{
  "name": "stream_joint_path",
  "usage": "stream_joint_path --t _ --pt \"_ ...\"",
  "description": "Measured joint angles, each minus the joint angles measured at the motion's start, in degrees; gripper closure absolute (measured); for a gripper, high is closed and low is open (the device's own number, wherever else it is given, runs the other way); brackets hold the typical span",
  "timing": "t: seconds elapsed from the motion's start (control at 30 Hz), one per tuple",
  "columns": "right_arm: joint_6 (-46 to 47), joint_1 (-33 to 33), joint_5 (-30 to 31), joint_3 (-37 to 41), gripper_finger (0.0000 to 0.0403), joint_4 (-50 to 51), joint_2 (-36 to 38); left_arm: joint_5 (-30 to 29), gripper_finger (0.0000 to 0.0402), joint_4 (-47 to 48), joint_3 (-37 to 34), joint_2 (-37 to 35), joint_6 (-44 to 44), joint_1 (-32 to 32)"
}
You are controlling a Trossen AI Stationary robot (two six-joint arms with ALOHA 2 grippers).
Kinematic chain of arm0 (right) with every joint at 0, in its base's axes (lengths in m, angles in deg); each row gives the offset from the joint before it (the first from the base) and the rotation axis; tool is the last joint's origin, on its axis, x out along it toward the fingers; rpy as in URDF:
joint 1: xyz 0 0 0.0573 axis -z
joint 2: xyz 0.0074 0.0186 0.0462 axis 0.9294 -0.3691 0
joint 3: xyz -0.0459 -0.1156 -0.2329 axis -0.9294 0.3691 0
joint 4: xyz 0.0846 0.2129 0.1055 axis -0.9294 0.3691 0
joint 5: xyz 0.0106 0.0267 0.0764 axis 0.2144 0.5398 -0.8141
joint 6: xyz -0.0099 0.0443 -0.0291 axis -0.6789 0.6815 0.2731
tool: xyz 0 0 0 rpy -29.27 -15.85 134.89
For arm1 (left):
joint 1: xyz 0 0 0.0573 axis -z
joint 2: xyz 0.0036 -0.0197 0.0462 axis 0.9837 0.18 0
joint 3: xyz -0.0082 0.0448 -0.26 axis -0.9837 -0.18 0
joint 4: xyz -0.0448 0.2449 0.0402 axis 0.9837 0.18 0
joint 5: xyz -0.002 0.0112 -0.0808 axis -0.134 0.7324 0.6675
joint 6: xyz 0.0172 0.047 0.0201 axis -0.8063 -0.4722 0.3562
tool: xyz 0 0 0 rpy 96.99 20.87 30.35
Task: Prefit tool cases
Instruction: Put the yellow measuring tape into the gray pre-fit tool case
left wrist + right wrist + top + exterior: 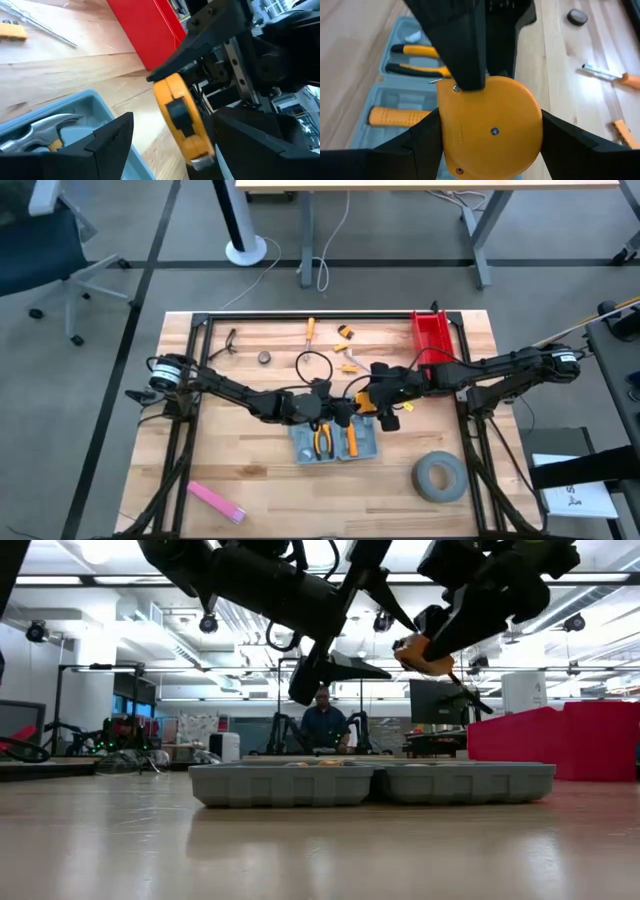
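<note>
The blue-grey tool case lies open and flat on the wooden table. Yellow-handled pliers and a hammer rest in its recesses. Above the case's far right corner hangs a yellow tape measure, with my right gripper shut on it. My left gripper comes from the table's left and stands open. Its fingers sit on either side of the tape measure, and one finger lies over the tape measure's flat face. My right gripper pinches the tape measure between its two fingers, on opposite sides of the round rim. The fingers slant down from the table's right side. The tape measure hangs lifted clear above the case. My left gripper: whether its finger touches the tape measure, I cannot tell.
A red bin stands at the far right and a grey tape roll at the near right. A screwdriver and small yellow parts lie beyond the case. A pink object lies near left.
</note>
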Motion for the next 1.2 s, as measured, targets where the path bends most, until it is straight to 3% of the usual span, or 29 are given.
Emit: stream_joint_path --t 0.83,1.07,1.2 --pt "0.3 -0.3 0.3 0.0 0.0148 -8.7 -0.6 -5.4 0.0179 -3.3 0.1 -0.2 0.1 -0.3" --pt "0.4 -0.4 -0.2 -0.2 0.0137 -13.0 -4.3 -4.7 0.0215 -1.0 1.5 0.0 -0.6 -0.5" --pt "0.0 -0.4 0.2 -1.1 0.0147 -12.0 -5.6 -4.2 0.0259 4.5 3.3 0.1 -0.5 -0.5"
